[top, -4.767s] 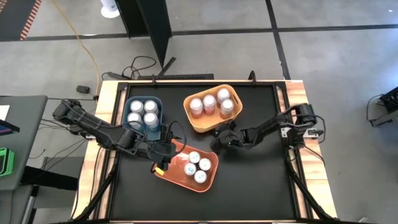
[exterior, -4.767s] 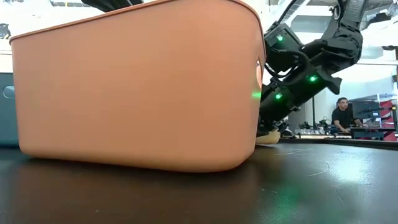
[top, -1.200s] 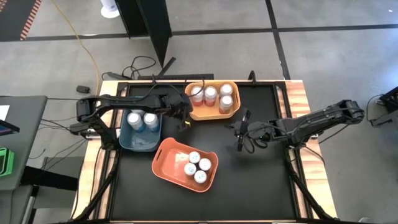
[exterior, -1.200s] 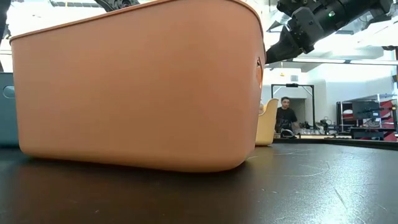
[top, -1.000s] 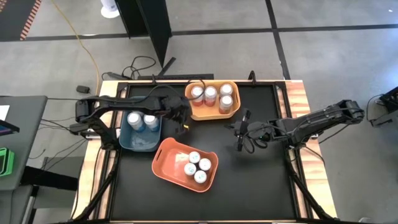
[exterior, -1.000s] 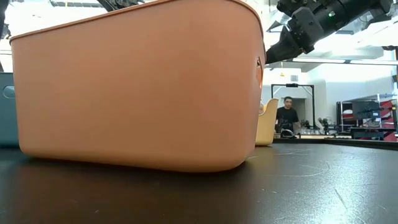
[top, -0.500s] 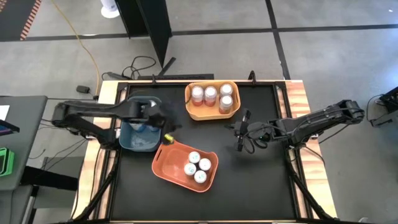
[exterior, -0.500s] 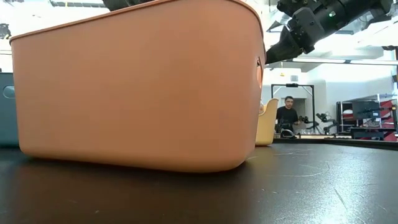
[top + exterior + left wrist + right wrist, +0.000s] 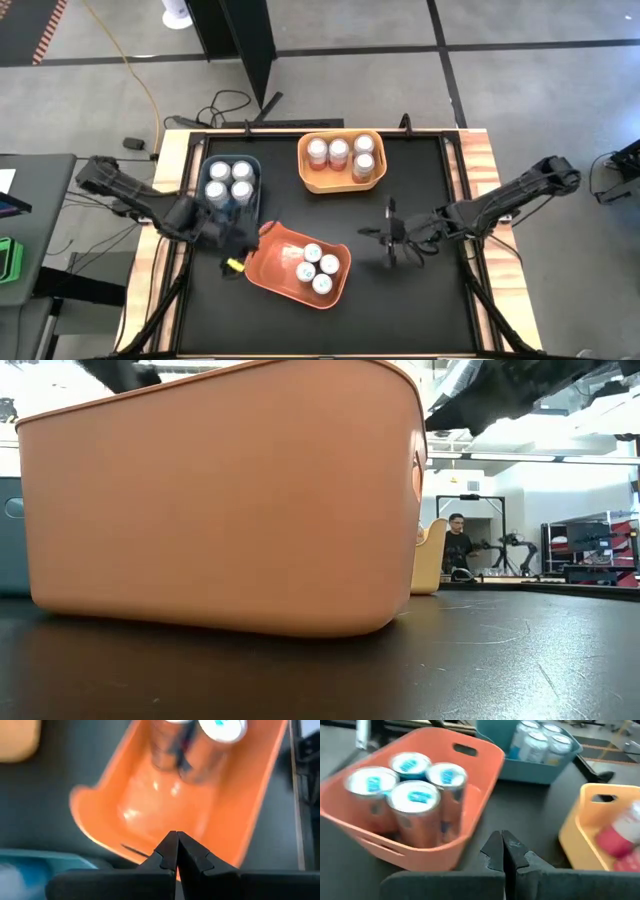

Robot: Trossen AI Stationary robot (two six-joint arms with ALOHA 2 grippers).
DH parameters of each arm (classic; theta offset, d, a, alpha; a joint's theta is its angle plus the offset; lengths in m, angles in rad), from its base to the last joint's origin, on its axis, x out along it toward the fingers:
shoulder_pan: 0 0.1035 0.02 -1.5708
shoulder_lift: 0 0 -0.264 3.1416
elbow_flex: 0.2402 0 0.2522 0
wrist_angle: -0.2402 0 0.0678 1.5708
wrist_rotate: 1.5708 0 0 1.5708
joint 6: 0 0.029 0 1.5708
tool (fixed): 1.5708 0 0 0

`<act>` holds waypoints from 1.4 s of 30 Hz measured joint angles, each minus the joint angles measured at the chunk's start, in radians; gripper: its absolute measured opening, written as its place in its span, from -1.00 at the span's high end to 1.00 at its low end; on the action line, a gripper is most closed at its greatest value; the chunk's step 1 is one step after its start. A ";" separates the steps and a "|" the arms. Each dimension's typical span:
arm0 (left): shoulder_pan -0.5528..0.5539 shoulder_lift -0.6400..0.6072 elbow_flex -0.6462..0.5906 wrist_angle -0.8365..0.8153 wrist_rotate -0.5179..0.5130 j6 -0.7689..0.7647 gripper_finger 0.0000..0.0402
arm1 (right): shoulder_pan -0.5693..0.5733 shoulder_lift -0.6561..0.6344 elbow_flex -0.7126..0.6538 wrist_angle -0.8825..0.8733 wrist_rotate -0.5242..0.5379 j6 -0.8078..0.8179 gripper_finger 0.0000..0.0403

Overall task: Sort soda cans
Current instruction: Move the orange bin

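Three bins stand on the black table. The orange bin, near the front, holds several blue-topped soda cans. The blue bin at the left holds several silver-topped cans. The yellow bin at the far side holds pink cans. My left gripper hovers shut above the orange bin's left end. My right gripper hangs shut over bare table right of the orange bin, pointing toward it.
Bare black table lies to the right of and in front of the orange bin. Wooden rails border the table. In the low view the orange bin fills the near field; a person stands far back in the room.
My left gripper has swung quickly from beside the yellow bin's left end toward the table's near edge, passing over the blue bin, and now hangs above the orange bin's left end, still shut. My right gripper has shifted a little toward the near edge.
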 joint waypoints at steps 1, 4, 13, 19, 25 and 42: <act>-0.029 0.000 -0.004 -0.011 0.000 -0.047 1.00 | 0.013 0.008 0.000 0.014 0.000 0.009 0.98; -0.124 0.000 -0.004 -0.068 -0.002 -0.224 1.00 | 0.050 0.017 0.000 0.010 0.000 0.022 0.98; -0.285 0.113 -0.004 -0.168 0.035 -0.614 1.00 | 0.119 0.033 0.000 0.020 0.000 0.045 0.98; -0.274 0.272 -0.004 -0.162 0.060 -0.648 1.00 | 0.155 0.033 0.000 0.023 0.000 0.044 0.98; -0.230 0.393 -0.004 -0.060 0.052 -0.588 1.00 | 0.178 0.033 0.000 0.022 0.001 0.044 0.98; -0.086 0.445 -0.004 0.213 -0.076 -0.334 1.00 | 0.218 0.033 0.000 0.003 0.002 0.044 0.98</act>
